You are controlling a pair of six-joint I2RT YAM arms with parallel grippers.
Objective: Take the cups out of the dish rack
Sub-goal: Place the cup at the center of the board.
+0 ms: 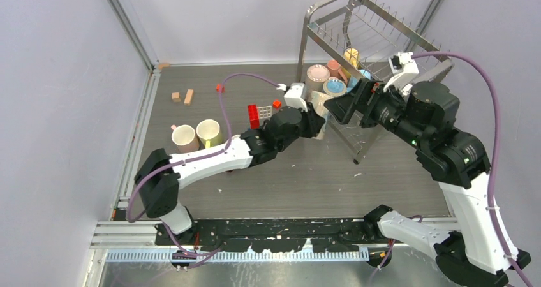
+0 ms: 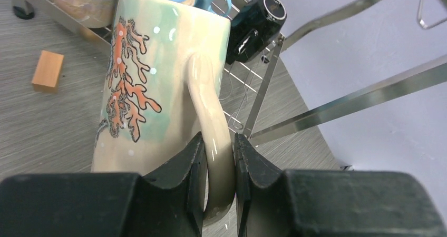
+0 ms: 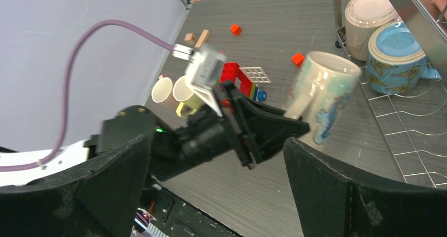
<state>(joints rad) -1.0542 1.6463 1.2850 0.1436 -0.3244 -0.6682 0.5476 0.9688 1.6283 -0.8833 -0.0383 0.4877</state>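
A dark grey, wood-grained bench (image 1: pixel 287 178) fills the floor of a booth closed in by pale walls (image 1: pixel 64 76) and aluminium posts (image 1: pixel 127 22). Two arms are mounted at its near edge.

Two cups stand mouth-up and side by side on the left of the bench: a cream cup (image 1: pixel 184 138) and a pale yellow cup (image 1: pixel 208 132).

Past them, in the middle, the left end effector (image 2: pixel 217 147) is clamped on the handle of one coral-patterned mug (image 2: pixel 158 79). The mug is cream with a green wash and is held tilted, just beside the near-left corner of the dish rack (image 1: pixel 357 44). The right end effector (image 3: pixel 215 147) faces it from the right, its fingers spread wide with nothing between them.

Loose toys lie further back: one red toy brick (image 1: pixel 254 115), two small red cubes (image 1: pixel 276 104) (image 1: pixel 219 88) and three wooden blocks (image 1: pixel 175 97) (image 1: pixel 189 97).

The silver wire rack stands at the far right. I can make out six cups on its lower tier:
- an upturned beige cup (image 1: pixel 317 76)
- two blue cups (image 1: pixel 333 86)
- a pink cup (image 1: pixel 333 67)
- a mustard cup (image 1: pixel 351 56)
- a black cup (image 2: pixel 256 23), lying on its side
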